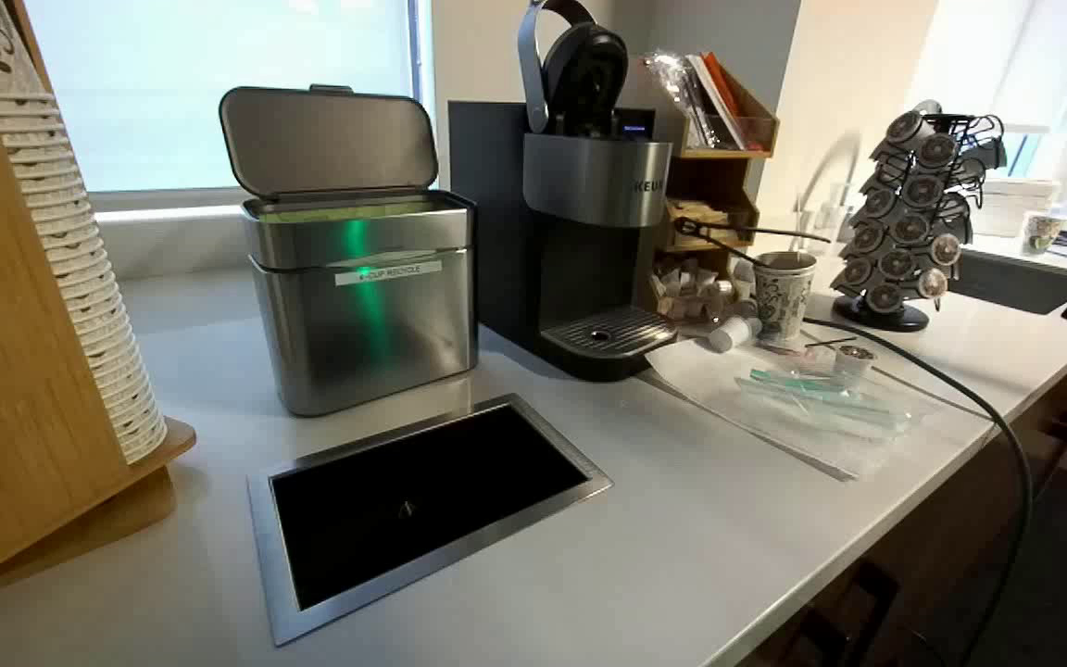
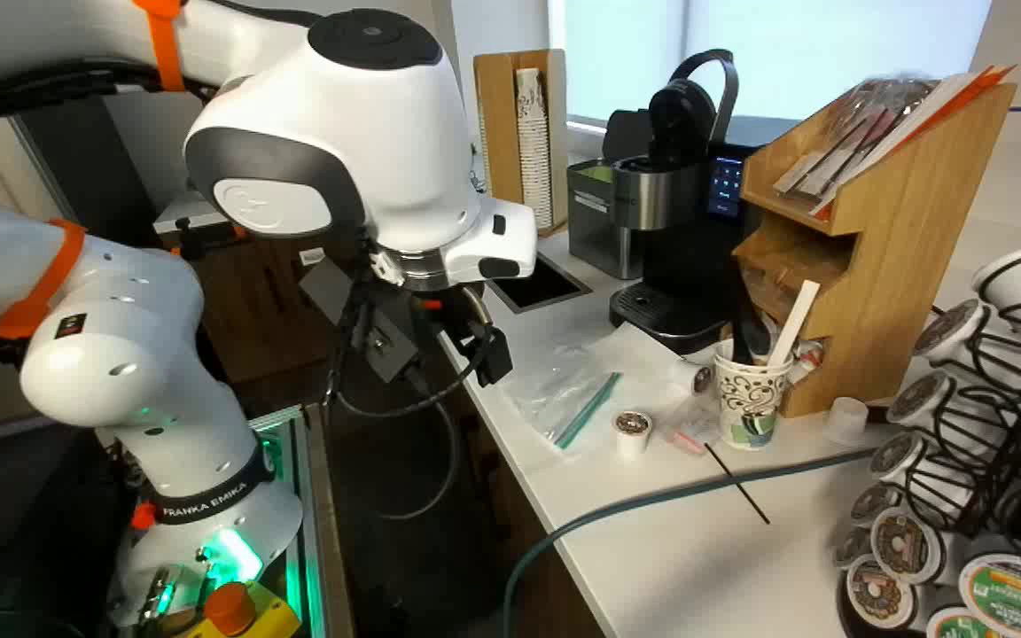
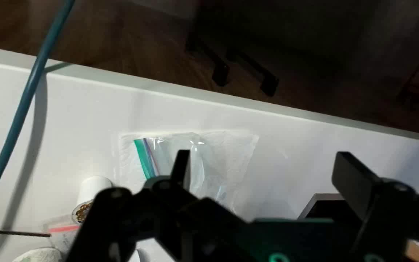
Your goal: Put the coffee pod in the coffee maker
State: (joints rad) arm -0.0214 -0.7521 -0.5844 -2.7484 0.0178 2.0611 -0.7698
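The coffee maker point(image 1: 596, 181) stands on the counter with its black top and handle raised; it also shows in an exterior view point(image 2: 666, 199). A white coffee pod point(image 2: 631, 436) with a brown patterned lid stands upright on the counter near a zip bag. It also shows in an exterior view point(image 1: 856, 357). In the wrist view a white pod point(image 3: 92, 189) shows left of the fingers, partly covered by the gripper. My gripper point(image 3: 262, 162) is open with nothing between its fingers, above the counter's front part. In an exterior view the wrist hides much of it.
A steel recycle bin point(image 1: 367, 324) with raised lid and a framed counter opening point(image 1: 589, 472) lie beside the machine. A paper cup point(image 2: 752, 399), wooden organizer point(image 2: 909, 257), pod carousel point(image 2: 945, 443), zip bag point(image 2: 581, 408) and blue-green cable point(image 2: 635, 505) are around the pod.
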